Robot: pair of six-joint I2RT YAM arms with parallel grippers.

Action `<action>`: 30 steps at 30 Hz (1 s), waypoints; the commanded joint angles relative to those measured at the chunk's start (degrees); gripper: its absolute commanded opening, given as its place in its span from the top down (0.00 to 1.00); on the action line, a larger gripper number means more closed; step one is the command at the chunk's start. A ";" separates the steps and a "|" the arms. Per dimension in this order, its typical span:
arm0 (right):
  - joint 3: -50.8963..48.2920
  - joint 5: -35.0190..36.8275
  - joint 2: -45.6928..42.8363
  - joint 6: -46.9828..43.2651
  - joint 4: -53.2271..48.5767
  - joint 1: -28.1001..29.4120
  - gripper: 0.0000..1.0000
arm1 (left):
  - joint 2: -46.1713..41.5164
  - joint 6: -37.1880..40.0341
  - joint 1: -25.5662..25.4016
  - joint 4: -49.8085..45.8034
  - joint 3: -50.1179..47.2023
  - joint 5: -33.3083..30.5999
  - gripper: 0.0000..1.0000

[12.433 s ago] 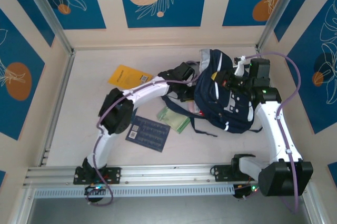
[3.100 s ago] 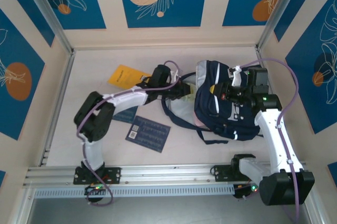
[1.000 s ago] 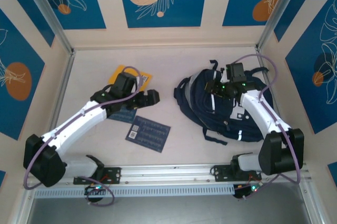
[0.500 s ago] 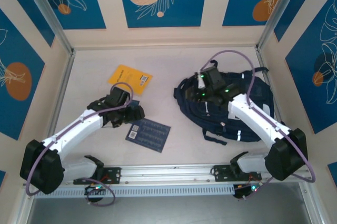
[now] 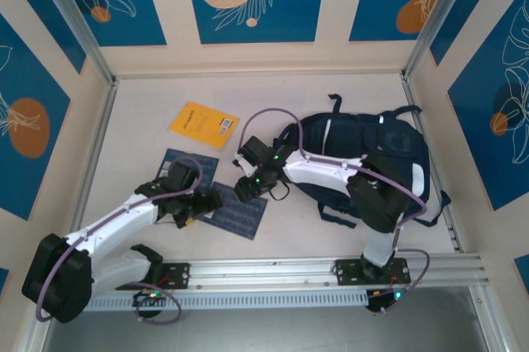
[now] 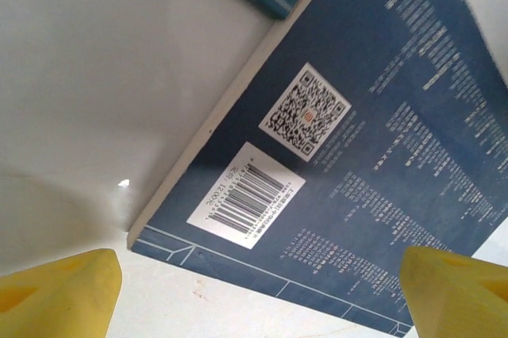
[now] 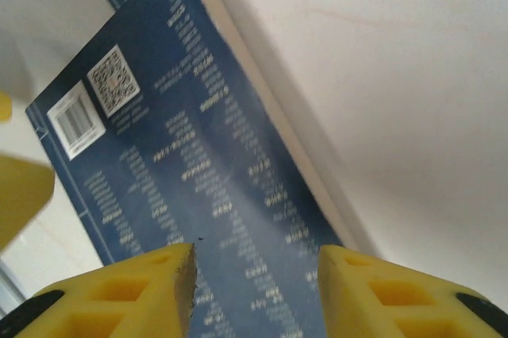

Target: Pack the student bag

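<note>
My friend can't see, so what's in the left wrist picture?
A dark blue book lies back cover up on a white table, barcode and QR code showing. Two yellow fingertips sit wide apart at the bottom corners.

Your left arm point(image 5: 124, 218) and right arm point(image 5: 322, 172) both wear smooth white shells between bulky black joint housings, with a thin purple cable point(image 5: 264, 111) looping loosely along each one. Small green lights point(image 5: 258, 177) glow on the right arm. Your left pincer point(image 6: 254, 294) and right pincer point(image 7: 254, 290) end in blocky yellow fingertips point(image 7: 139, 294).
</note>
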 commanded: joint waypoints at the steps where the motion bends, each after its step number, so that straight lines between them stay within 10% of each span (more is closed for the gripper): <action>1: 2.61 -1.68 3.32 -1.74 -0.79 -0.68 0.54 | 1.06 -2.87 -0.74 6.56 -1.60 4.86 0.11; 30: -23.04 -0.57 -11.40 16.77 7.62 -6.05 0.60 | 27.18 -1.16 -3.95 18.05 23.23 12.40 0.13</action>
